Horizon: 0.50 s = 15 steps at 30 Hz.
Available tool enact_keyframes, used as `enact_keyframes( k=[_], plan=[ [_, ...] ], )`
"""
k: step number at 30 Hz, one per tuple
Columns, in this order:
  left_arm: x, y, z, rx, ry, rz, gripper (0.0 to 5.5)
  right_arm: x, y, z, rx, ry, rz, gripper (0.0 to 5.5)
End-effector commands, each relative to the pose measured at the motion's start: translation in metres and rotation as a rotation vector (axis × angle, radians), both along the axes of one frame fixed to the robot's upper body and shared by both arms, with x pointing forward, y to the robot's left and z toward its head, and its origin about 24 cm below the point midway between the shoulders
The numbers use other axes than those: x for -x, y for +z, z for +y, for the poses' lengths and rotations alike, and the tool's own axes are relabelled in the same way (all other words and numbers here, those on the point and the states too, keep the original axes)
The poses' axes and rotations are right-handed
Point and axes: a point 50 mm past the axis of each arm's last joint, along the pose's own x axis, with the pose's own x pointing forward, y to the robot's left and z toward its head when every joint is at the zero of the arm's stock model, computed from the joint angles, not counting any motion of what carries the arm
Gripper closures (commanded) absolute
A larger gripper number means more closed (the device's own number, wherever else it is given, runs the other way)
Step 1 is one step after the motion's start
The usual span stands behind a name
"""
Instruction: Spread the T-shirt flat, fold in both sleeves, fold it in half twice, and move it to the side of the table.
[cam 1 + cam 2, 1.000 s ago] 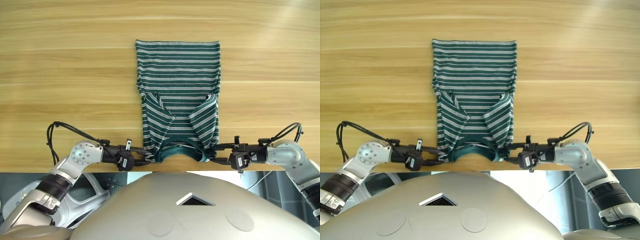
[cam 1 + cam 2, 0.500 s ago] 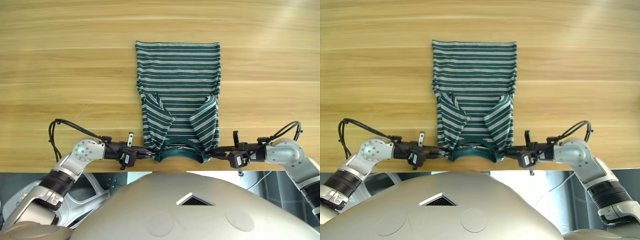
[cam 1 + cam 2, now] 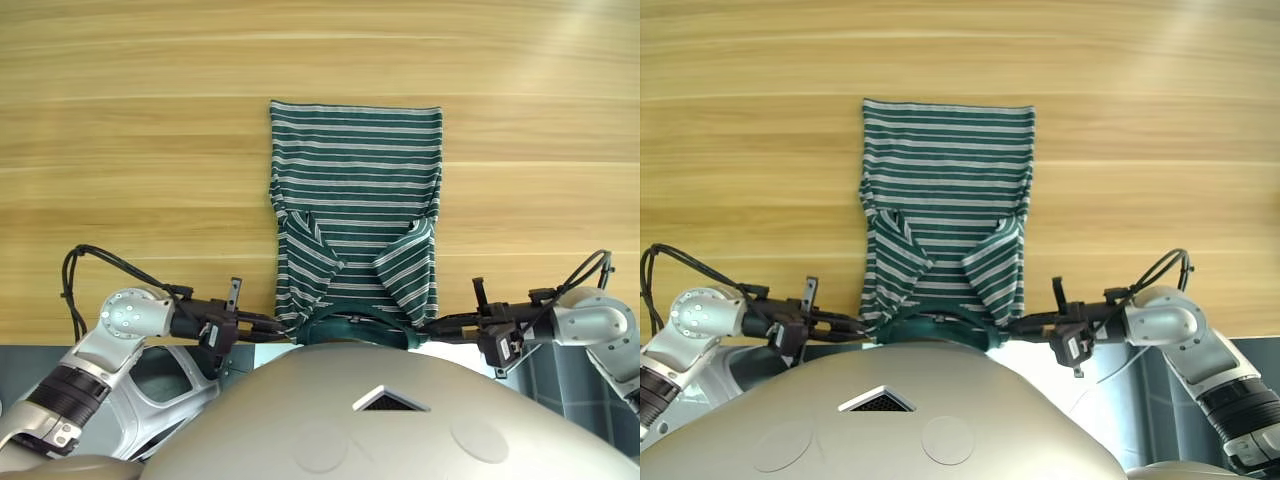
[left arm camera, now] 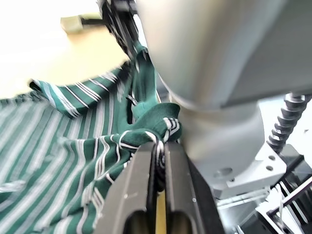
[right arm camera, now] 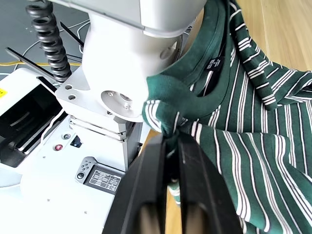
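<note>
**At the table's near edge, both grippers pinch the T-shirt's shoulders**

On the wooden table (image 3: 130, 150) the green-and-white striped T-shirt (image 3: 355, 180) lies lengthwise, running straight away from the robot. Its hem (image 3: 355, 105) is the far end and sits flat and square on the wood. Its collar (image 3: 355, 322) is at the near edge of the table, close against the robot. Both sleeves are turned in over the body. The left sleeve (image 3: 305, 245) and the right sleeve (image 3: 410, 255) slant toward the middle, and their tips stay apart with a strip of the chest between them. The folded shirt forms a narrow panel with roughly straight sides, a little wrinkled where the sleeves begin.

The left gripper (image 3: 275, 322) is at the shirt's near left corner, beside the collar. Its two fingers (image 4: 141, 165) are pressed almost together on a bunched bit of shoulder fabric and collar rib. The right gripper (image 3: 425, 325) is at the near right corner and mirrors it. Its fingers (image 5: 156, 165) are clamped tight on a gathered fold of cloth just beside the neckline. Both arms lie low along the table's near edge and point inward toward each other, with the collar stretched between the two grips. The near corners of the shirt are drawn up slightly at the grips, while the rest lies on the table.
</note>
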Motion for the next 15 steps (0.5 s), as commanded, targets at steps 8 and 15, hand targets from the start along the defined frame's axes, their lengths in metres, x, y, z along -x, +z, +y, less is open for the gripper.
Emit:
enact_keyframes(
  k=[8, 15],
  plan=[
    [-0.061, 0.049, 0.010, 0.116, 0.163, -0.281, 5.46, -0.066, 0.053, -0.006, -0.042, -0.100, -0.366, 5.37],
    [-0.124, 0.082, -0.001, 0.270, 0.385, -0.481, 5.46, -0.139, 0.083, -0.007, -0.135, -0.369, -0.583, 5.38]
  ],
)
